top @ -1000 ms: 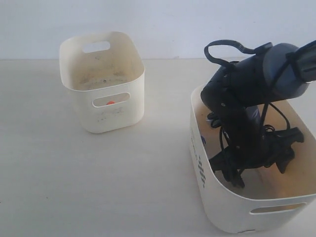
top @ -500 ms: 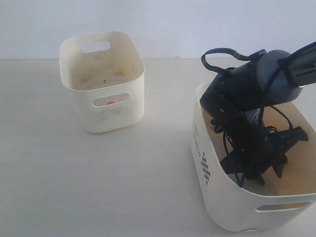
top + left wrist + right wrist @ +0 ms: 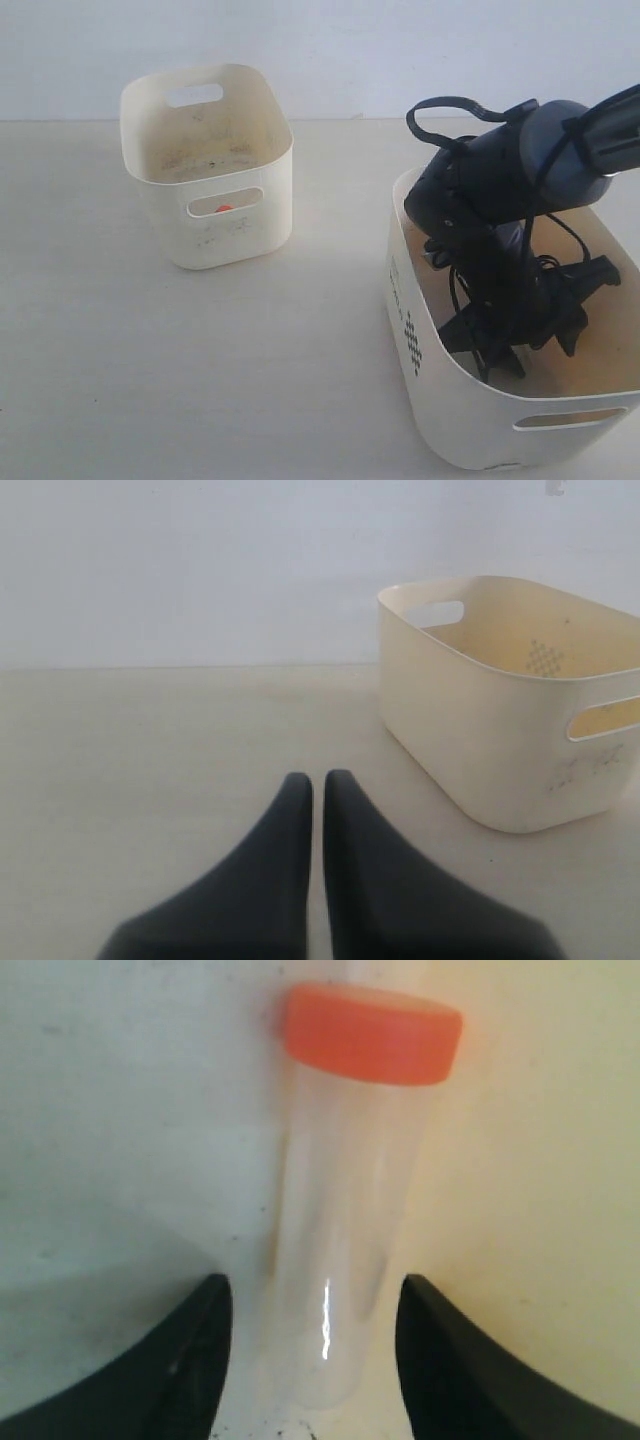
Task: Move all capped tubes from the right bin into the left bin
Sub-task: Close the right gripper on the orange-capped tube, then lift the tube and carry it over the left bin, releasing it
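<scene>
The right bin (image 3: pixel 470 430) has swung a touch since a second ago, so its black printed marks (image 3: pixel 412 340) face out more, and the right arm (image 3: pixel 520 170) sits lower inside it. Two cream plastic tubs with rounded corners and slot handles stand well apart on the pale table (image 3: pixel 200 380). The marks are a diamond of dots beside lettering too small to read. One capped tube (image 3: pixel 350 1210), clear with a smooth orange cap (image 3: pixel 372 1032), lies on the right bin's floor between the spread fingers of the right gripper (image 3: pixel 312 1282), unpinched. An orange speck (image 3: pixel 224 208) shows through the left bin's (image 3: pixel 180 240) slot. The left gripper's (image 3: pixel 317 777) two dark fingers are pressed together, empty.
</scene>
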